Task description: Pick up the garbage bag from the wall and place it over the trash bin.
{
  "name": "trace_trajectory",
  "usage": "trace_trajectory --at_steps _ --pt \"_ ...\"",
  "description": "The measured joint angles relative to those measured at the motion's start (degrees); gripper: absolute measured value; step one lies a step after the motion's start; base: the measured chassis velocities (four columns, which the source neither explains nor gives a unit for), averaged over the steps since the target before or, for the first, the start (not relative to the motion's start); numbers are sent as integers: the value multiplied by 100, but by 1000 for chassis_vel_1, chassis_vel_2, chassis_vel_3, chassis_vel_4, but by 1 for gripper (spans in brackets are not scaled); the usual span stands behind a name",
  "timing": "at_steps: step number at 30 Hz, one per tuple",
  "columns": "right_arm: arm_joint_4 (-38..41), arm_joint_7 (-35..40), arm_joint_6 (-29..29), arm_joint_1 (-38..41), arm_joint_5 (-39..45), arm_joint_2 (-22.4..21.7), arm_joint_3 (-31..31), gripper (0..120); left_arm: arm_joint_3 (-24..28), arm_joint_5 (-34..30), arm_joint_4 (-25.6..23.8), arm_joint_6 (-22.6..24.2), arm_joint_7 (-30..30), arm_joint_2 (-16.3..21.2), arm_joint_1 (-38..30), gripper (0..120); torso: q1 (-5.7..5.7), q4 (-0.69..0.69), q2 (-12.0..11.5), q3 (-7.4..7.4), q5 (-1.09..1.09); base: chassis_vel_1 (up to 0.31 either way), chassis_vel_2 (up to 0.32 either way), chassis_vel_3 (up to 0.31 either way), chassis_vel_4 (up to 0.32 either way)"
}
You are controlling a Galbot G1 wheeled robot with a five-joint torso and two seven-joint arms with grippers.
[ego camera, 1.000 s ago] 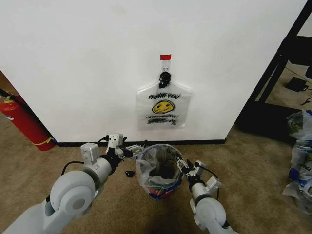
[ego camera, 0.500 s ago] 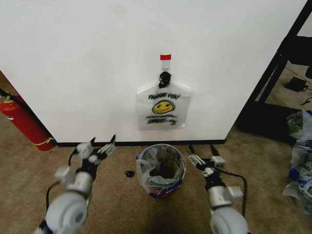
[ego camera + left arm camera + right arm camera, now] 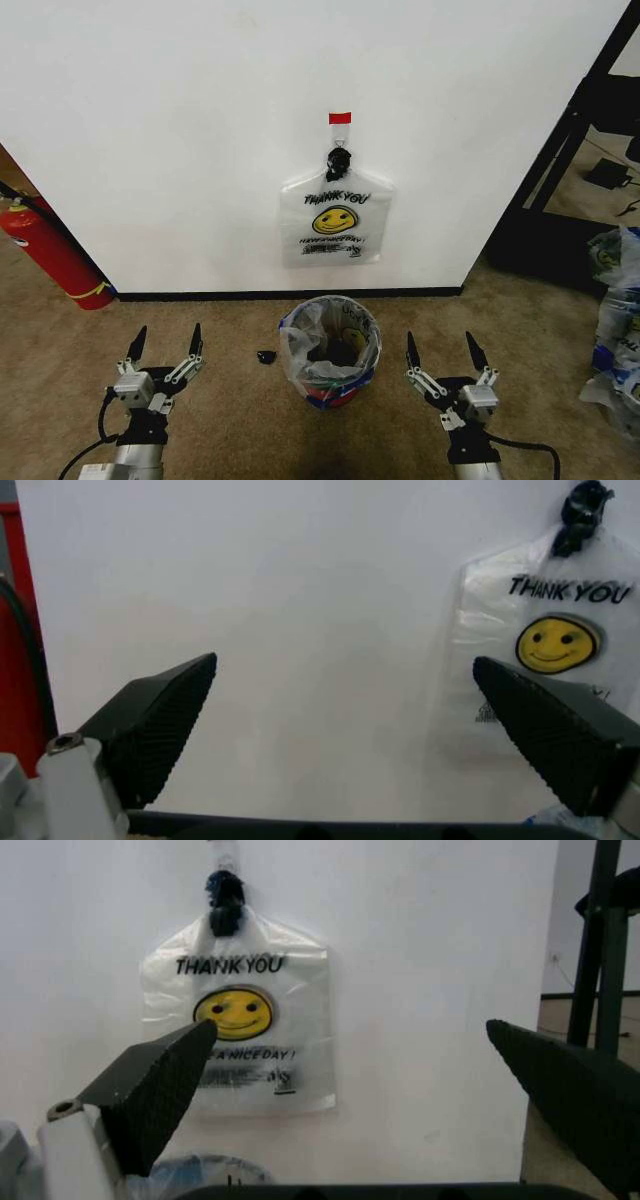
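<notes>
The garbage bag [image 3: 335,220] with its yellow smiley and "THANK YOU" print hangs flat from a black hook [image 3: 339,158] on the white wall [image 3: 180,150], under a red tape strip [image 3: 340,118]. Directly below it the trash bin [image 3: 330,352] stands on the carpet, with a translucent, blue-edged bag lining its rim. My left gripper [image 3: 165,345] is open, low and to the left of the bin. My right gripper [image 3: 447,352] is open to the bin's right. Both face the wall with nothing between their fingers. The hanging garbage bag [image 3: 550,645] [image 3: 240,1027] appears in both wrist views.
A red fire extinguisher [image 3: 50,250] leans at the wall on the left. A small black object [image 3: 266,356] lies on the carpet left of the bin. A black shelf frame [image 3: 570,130] and bulging clear bags [image 3: 615,320] stand at the right.
Both arms have drawn back from the bin's rim and out to its sides. The grippers, which were at the liner's edge, now stand open and apart from it.
</notes>
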Motion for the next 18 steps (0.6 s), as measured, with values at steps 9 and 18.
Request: trace_trajectory --at_steps 9,18 --pt "54 168 -6 -63 -373 276 -42 100 299 310 -170 211 -89 -67 -65 100 1 0 0 0 0 0 0 0 0" --pt "204 216 -61 -59 -570 385 -190 100 326 359 -162 306 -142 23 -2 100 1 0 0 0 0 0 0 0 0"
